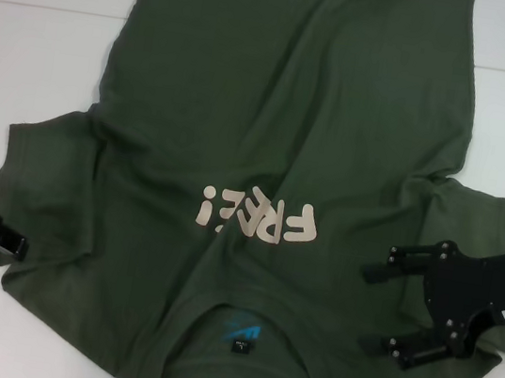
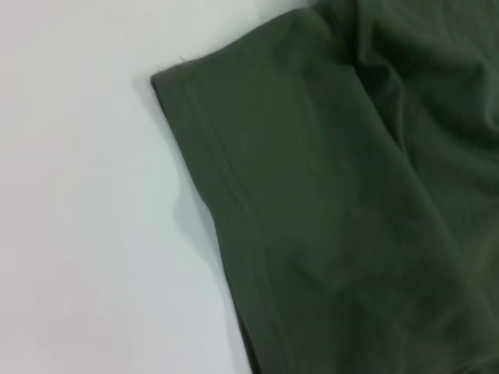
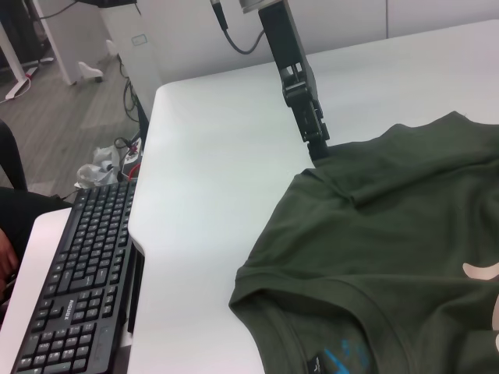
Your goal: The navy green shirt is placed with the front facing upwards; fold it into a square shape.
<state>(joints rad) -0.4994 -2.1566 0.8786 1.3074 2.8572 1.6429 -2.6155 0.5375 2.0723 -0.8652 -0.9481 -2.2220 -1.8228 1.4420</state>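
Right pincer (image 1: 375, 307), lower right of the head view: matte black, two flat angular fingers with small silver screws, on a broad black plate bearing a little white label. Left pincer (image 1: 16, 247), lower left edge: black and blocky, a pale strip along the underside. In the right wrist view it's a black jointed link (image 3: 300, 89), grey cable at the top.

green shirt (image 1: 277, 155): spread front up on white table (image 1: 34, 61), rumpled, collar nearest the camera, cream lettering (image 1: 256, 216) mid-chest. left gripper (image 1: 7, 243): at edge of left sleeve. right gripper (image 1: 370, 306): over right sleeve, fingers spread apart.
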